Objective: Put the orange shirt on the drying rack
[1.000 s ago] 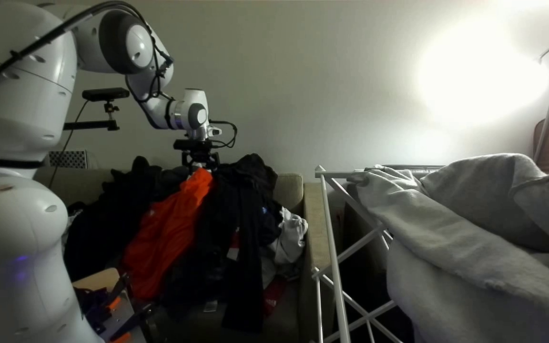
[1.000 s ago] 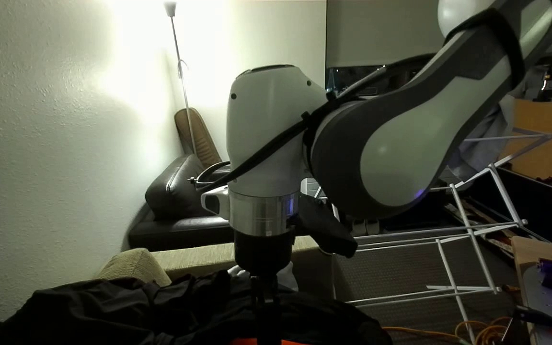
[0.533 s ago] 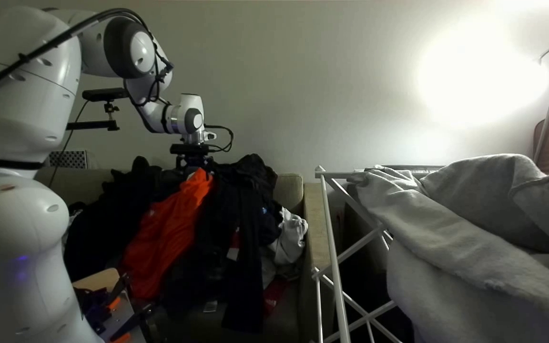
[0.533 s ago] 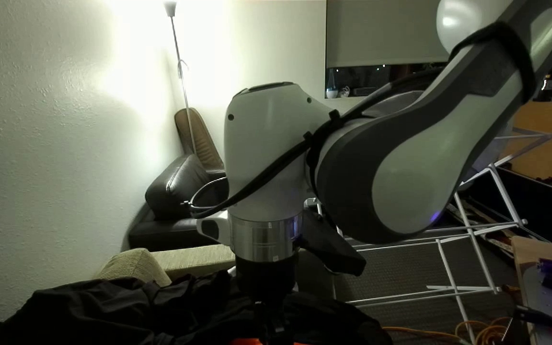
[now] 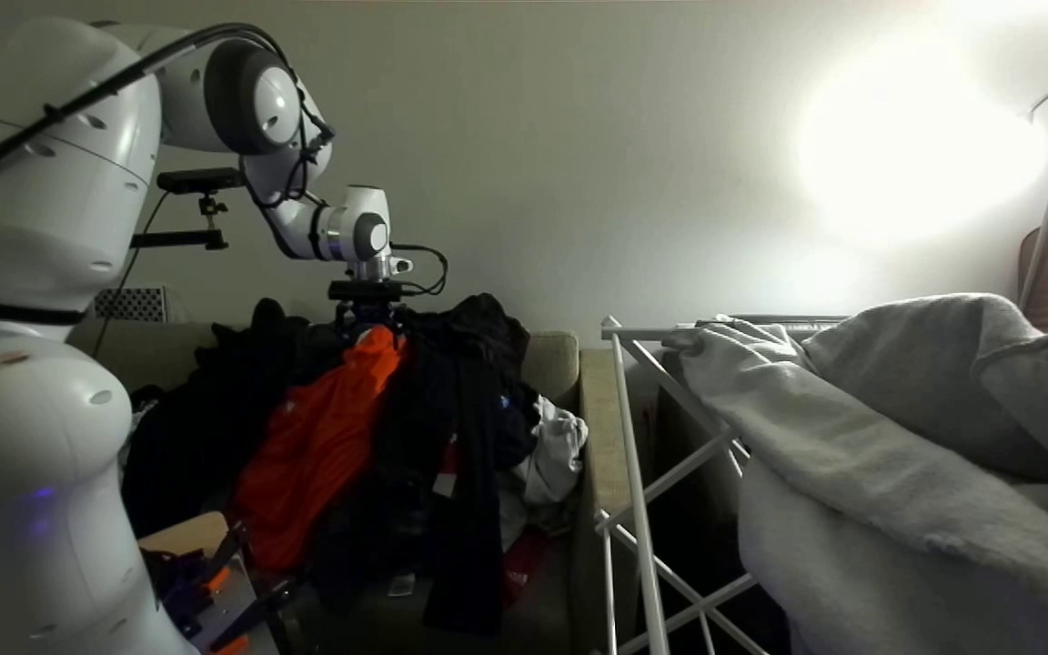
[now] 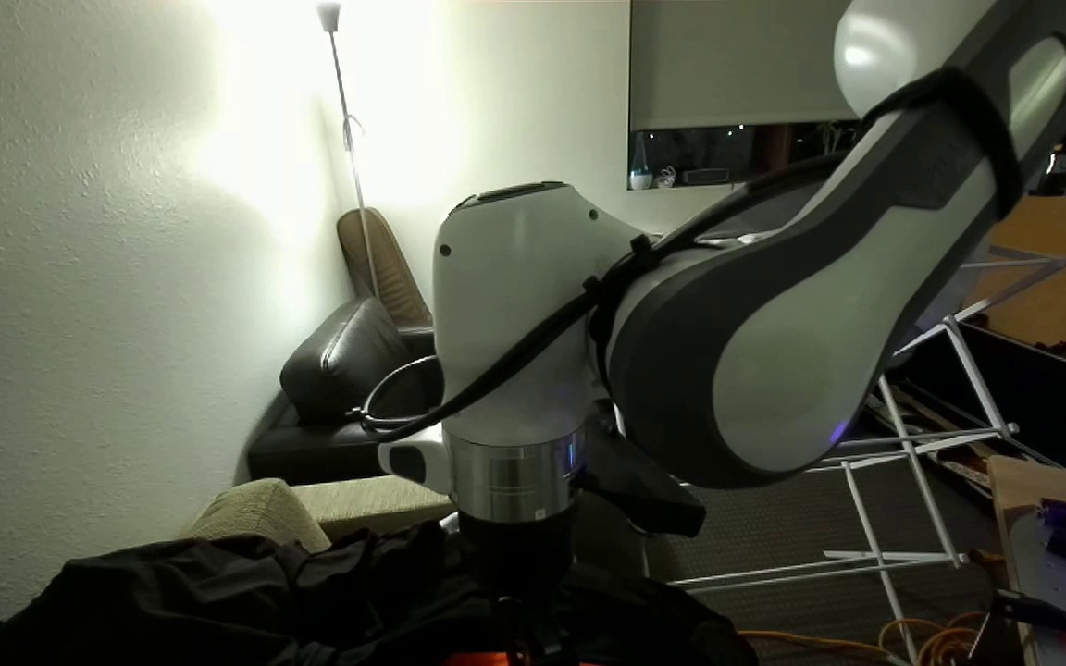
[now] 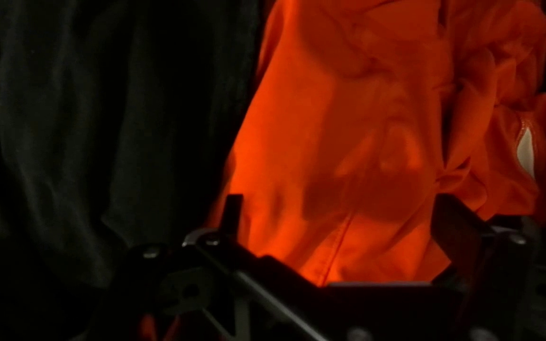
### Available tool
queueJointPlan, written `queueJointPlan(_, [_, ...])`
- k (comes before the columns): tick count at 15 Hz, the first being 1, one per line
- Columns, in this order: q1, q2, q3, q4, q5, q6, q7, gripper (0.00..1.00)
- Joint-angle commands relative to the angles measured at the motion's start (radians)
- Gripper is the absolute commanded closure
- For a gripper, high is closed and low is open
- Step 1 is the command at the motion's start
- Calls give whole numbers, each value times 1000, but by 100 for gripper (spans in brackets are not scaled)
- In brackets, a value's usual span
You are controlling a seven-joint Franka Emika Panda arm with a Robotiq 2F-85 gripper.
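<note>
The fingers [image 7: 458, 227] stand wide apart over the orange shirt [image 7: 349, 142], which lies draped between dark garments [image 7: 88, 118], so they should sink until a good fold rises between them and pinch that alone before lifting toward the drying rack [image 5: 636, 482].

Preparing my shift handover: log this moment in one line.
gripper: open at orange shirt | contact: unclear | shirt: among dark clothes | drying rack: awaiting shirt

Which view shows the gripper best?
The wrist view: the gripper is close up, fingers apart, orange shirt showing between. In both exterior views, the gripper is dark among black clothes, its fingers indistinct.
</note>
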Motion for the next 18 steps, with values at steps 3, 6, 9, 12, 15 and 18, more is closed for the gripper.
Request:
queueJointPlan(3, [-1,15,-1,-8,-2,40,-58,0])
queueJointPlan(6, [0,25,-1,-7,-3,50,-64,0])
queueJointPlan(9, [-1,34,-3,-6,-3,54,-65,0])
queueJointPlan(12, [-1,39,-6,-2,-5,52,-65,26])
queueJointPlan(15, [-2,47,-10,5,-4,41,-64,47])
queueJointPlan(18, [-3,52,-13,8,-4,33,-64,66])
